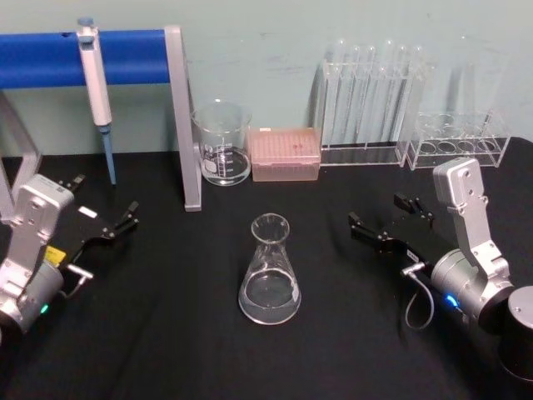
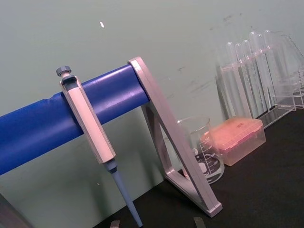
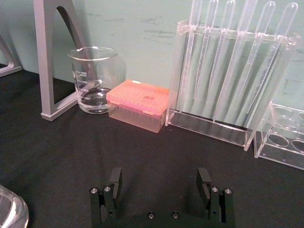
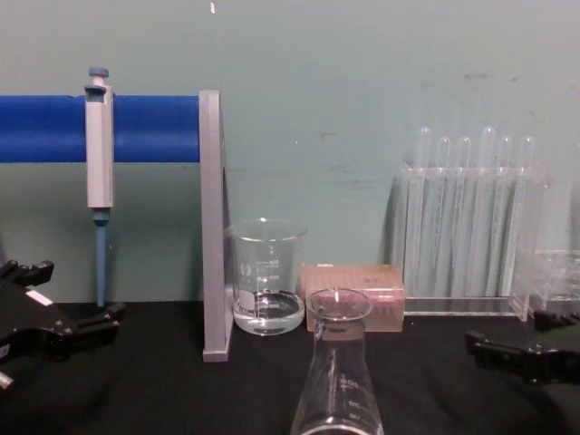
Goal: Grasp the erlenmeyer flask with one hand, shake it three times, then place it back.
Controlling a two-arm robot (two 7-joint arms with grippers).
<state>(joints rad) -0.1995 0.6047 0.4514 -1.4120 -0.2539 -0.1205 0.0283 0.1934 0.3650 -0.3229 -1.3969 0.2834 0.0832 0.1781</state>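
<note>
Standing upright at frame center on the surface (image 1: 166,333), the erlenmeyer flask (image 1: 270,273) was ungrasped; right gripper (image 1: 391,222) and left gripper (image 1: 107,223) flanked it, jaws spread, ready to approach.

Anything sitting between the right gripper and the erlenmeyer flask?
No: in the head view, only bare black table separates the right gripper from the erlenmeyer flask.

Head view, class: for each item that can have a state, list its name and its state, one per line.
erlenmeyer flask: upright on the table, ungrasped, a little clear liquid inside.
beaker: upright, some clear liquid at the bottom.
pipette: hanging on the blue bar.
pink tip box: lid closed.
test tubes: standing in their rack.
left gripper: open, holding nothing.
right gripper: open, holding nothing.
</note>
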